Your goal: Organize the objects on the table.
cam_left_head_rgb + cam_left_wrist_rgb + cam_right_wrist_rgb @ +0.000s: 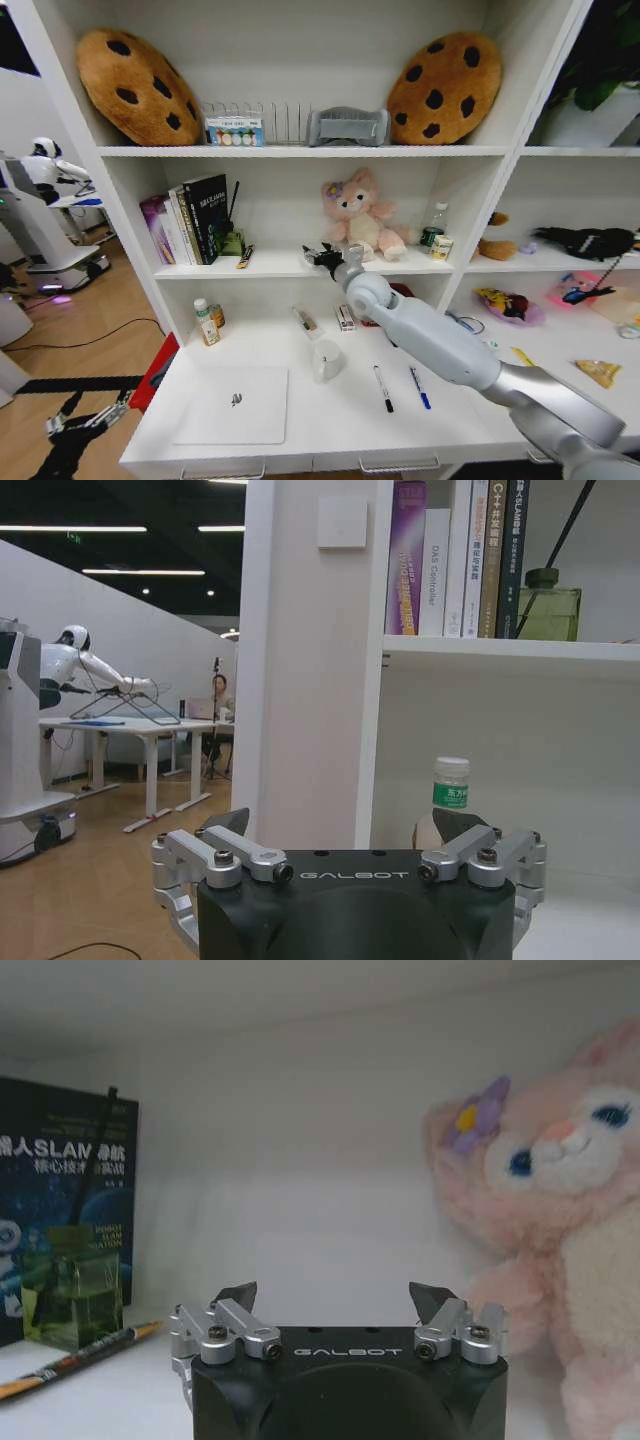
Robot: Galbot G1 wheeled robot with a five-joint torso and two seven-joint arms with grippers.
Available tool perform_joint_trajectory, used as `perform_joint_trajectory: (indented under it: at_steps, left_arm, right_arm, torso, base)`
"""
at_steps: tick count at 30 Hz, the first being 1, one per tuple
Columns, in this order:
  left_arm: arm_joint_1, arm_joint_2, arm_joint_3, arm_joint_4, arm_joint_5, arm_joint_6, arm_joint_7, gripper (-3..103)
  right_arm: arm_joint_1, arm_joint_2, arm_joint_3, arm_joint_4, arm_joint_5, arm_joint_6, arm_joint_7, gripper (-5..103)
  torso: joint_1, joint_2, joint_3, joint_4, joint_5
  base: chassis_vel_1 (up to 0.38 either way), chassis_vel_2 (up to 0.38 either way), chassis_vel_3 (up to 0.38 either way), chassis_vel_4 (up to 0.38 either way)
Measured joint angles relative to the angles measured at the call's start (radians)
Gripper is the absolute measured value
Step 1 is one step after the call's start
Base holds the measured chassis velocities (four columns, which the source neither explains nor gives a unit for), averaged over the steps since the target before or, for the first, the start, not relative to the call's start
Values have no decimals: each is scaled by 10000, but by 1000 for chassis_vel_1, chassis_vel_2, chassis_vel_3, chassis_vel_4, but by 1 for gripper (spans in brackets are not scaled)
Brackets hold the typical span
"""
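On the desk (330, 420) nothing looks tidied yet, by my reckoning: from the head view the silver laptop (233, 404) lies shut at the front left corner, the black marker (383, 387) and blue pen (420, 387) lie side by side toward the front right, and the small green-labelled bottle (205, 322) stands at the back left edge. The right gripper (327, 259) is up at the shelf above, beside the pink plush toy (361, 217), its fingers spread and holding nothing. In the left wrist view, the left gripper (350, 858) hangs low, jaws spread and empty, facing the bottle (450, 785); an open office with a wood floor lies behind. The right wrist view faces the shelf's white back wall, a dark book (60, 1210), a green glass jar (70, 1300) and a pencil (70, 1360).
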Motion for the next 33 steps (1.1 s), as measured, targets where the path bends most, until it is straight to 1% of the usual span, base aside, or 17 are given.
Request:
perform_joint_trajectory:
  at_steps: [1,4,6,7,8,11,12,14,15,18,19,20,21,23,29,32,33]
  left_arm:
    - [0,0,0,1,0,0,0,100]
    - [0,0,-1,0,0,0,-1,100]
    - [0,0,0,0,1,0,0,100]
    - [1,0,0,0,0,0,0,100]
    - [1,0,0,0,0,0,0,100]
    - [0,0,0,0,0,-1,0,100]
    - [0,0,0,0,0,-1,0,100]
    - [0,0,0,0,0,0,0,100]
    - [0,0,0,0,0,0,0,100]
    - [0,-1,0,0,0,0,-1,100]
    - [0,-1,0,0,0,0,-1,100]
    - [0,-1,0,-1,0,0,0,100]
    - [0,-1,0,-1,0,0,0,100]
    - [0,-1,0,0,0,-1,-1,100]
    - [0,-1,0,-1,0,-1,0,100]
    - [0,-1,-1,-1,0,0,0,100]
    - [0,-1,0,-1,0,0,0,100]
  right_arm:
    - [-178,-248,266,509,0,-60,101,91]
    - [-408,-469,505,960,3,-130,161,96]
    - [-1693,-1214,1502,2379,-90,-314,146,100]
    - [-2390,-1621,2010,2885,-402,-294,-43,100]
    - [-2390,-1621,2010,2885,-402,-294,-43,100]
    - [-4465,-2624,3399,3810,-1652,217,-730,100]
    - [-4465,-2624,3399,3810,-1652,217,-730,100]
    - [-5919,-2808,4265,4153,-2178,496,-942,100]
    - [-5919,-2808,4265,4153,-2178,496,-942,100]
    - [-8283,-2326,6129,4549,-2853,862,-1097,100]
    - [-8283,-2326,6129,4549,-2853,862,-1097,100]
    - [-9067,-2063,6794,4668,-3023,962,-1117,100]
    - [-9067,-2063,6794,4668,-3023,962,-1117,100]
    - [-10730,-1614,7878,4811,-3454,1179,-1230,100]
    - [-12586,-964,8748,4771,-4193,1385,-1364,100]
    - [-13008,-838,8763,4664,-4472,1096,-1290,100]
    - [-13058,-832,8678,4630,-4441,634,-1057,100]
  torso:
    - [0,0,0,-1,-1]
    - [0,0,0,2,-2]
    - [0,0,0,1,1]
    - [-1,0,-1,-3,4]
    - [-1,0,-1,-3,4]
    - [-1,1,-1,-8,1]
    - [-1,1,-1,-8,1]
    - [-1,1,-1,-7,4]
    - [-1,1,-1,-7,4]
    - [-1,1,-1,0,1]
    - [-1,1,-1,0,1]
    - [-1,1,-1,3,0]
    - [-1,1,-1,3,0]
    - [0,1,0,-1,0]
    - [-1,1,-1,-4,-1]
    - [-1,2,-1,-2,-1]
    - [-1,1,-1,-1,-1]
  base:
    - [0,0,0,0]
    - [0,0,0,0]
    - [0,0,0,0]
    - [0,0,0,0]
    - [0,0,0,0]
    - [0,0,0,0]
    - [0,0,0,0]
    - [0,0,0,0]
    - [0,0,0,0]
    - [0,0,0,0]
    - [0,0,0,0]
    - [0,0,0,0]
    - [0,0,0,0]
    - [0,0,0,0]
    - [0,0,0,0]
    - [0,0,0,0]
    - [0,0,0,0]
